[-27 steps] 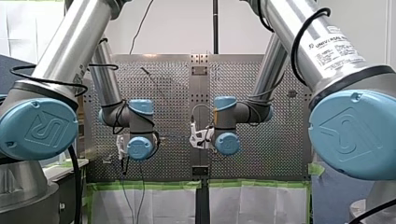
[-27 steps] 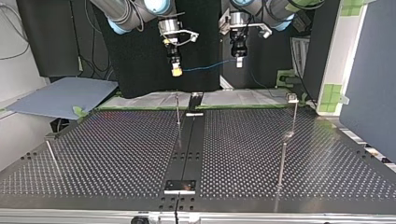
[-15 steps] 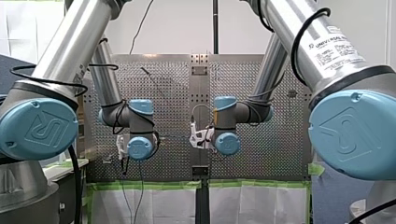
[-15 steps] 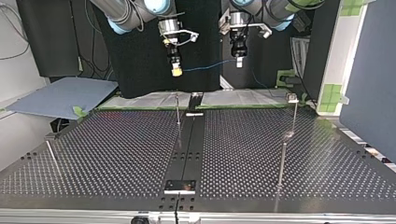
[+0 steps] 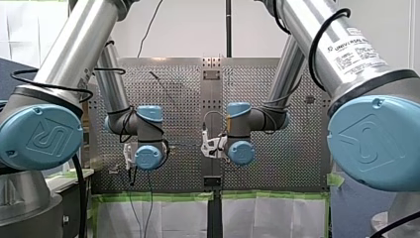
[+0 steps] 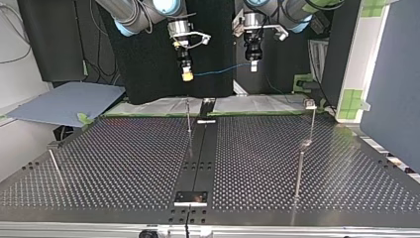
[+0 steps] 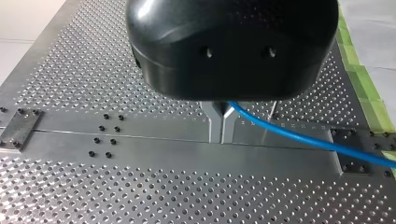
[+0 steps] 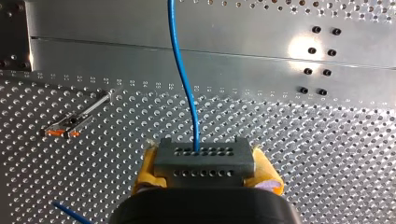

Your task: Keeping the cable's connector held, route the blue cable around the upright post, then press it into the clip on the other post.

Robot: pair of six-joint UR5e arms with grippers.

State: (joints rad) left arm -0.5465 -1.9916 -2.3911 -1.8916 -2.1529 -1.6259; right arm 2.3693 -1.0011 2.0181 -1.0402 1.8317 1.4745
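Hanging well above the perforated table [image 6: 124, 158], the 2 grippers carry the blue cable [image 6: 223, 69] between them, near the far edge in the top view. My right gripper [image 6: 186, 74], at this view's left, pinches the grey connector [image 8: 204, 161] between its yellow pads [image 8: 148, 168]. In the right wrist view the pads sit on both sides of the block. The cable leaves the face with the small holes and runs ahead of the gripper, over the smooth middle rail [image 8: 116, 56].

My left gripper [image 7: 220, 122], at the top view's right, has its 2 metal fingers [image 7: 214, 123] pressed together on the cable itself. In the left wrist view the blue line comes out from between the fingers, just under the black body, and goes off to one side. Between the 2 grippers the cable makes a shallow line in the air, apart from the posts.

On the table, a thin upright post [image 6: 188, 116] stands just beside the middle rail, below my right gripper in the top view. A second post [image 6: 313, 124] with a small head stands at this view's right, well apart from the first one. In the right wrist view a slim post with orange marks [image 8: 70, 127] shows beside the cable; I cannot tell if this is the clip.
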